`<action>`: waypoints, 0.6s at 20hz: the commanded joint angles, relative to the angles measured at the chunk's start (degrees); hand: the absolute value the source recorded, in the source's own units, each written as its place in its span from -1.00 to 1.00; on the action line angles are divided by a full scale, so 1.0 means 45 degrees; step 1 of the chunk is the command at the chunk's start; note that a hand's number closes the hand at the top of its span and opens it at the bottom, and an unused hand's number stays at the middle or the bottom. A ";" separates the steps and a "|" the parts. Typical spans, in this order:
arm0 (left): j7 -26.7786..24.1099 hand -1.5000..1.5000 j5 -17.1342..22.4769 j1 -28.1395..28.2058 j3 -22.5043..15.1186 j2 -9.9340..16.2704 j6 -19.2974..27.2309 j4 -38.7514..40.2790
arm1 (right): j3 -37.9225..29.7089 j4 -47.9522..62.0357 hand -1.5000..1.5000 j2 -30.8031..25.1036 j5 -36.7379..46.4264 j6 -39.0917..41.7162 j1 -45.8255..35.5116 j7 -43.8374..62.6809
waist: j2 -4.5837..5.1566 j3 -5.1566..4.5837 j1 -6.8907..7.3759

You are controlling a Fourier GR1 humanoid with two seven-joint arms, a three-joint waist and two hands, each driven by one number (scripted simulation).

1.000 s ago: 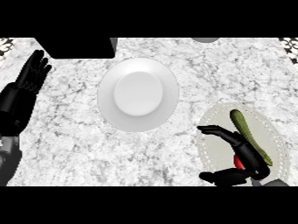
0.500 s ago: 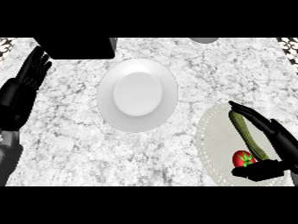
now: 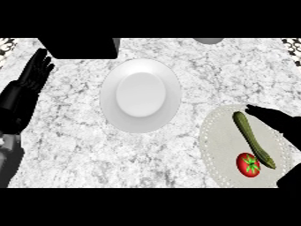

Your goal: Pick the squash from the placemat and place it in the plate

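Although the long green squash (image 3: 253, 140) lies on the pale oval placemat (image 3: 212, 137) in the head view, not yet lifted, the whole carry to the white round plate (image 3: 140, 96) is, by my judgement, still to do. That plate holds nothing; the placemat also bears a small red tomato (image 3: 248, 165) just beside the squash's near end. The right hand (image 3: 284, 122) hovers by the squash, fingers released and outstretched, grasping nothing. The left hand (image 3: 30, 81) rests open at the marbled desk's (image 3: 81, 150) left edge.
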 commanded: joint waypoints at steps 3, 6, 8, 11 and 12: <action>0.0006 0.00 -0.0605 -0.0041 -0.0209 -0.0501 0.0262 -0.0067 | 0.0776 -0.0847 -1.00 0.0035 0.0640 0.2039 -0.0480 0.2815 | 0.0027 0.0039 0.0035; -0.0182 0.00 -0.0395 -0.0458 0.0222 -0.0416 -0.0331 0.0613 | 0.1333 0.1309 -1.00 0.1304 0.1942 0.2064 -0.1519 0.2421 | 0.0075 0.0048 0.0115; -0.0639 0.00 -0.0319 -0.0208 0.0535 -0.0533 -0.0599 0.1054 | 0.1416 -0.0095 -1.00 0.1534 0.2330 0.2197 -0.0892 0.3539 | 0.0046 0.0042 0.0000; 0.0260 0.00 -0.0083 -0.1122 0.0994 -0.0196 -0.1017 0.0871 | 0.0694 0.1099 -1.00 0.1445 0.3021 0.2263 -0.1248 0.2635 | 0.0048 0.0048 -0.0006; -0.0010 0.00 -0.0106 0.0112 0.0998 -0.0242 -0.1076 -0.0003 | 0.0536 0.1700 -1.00 0.1863 0.3187 0.2455 -0.1807 0.2903 | 0.0042 0.0048 0.0103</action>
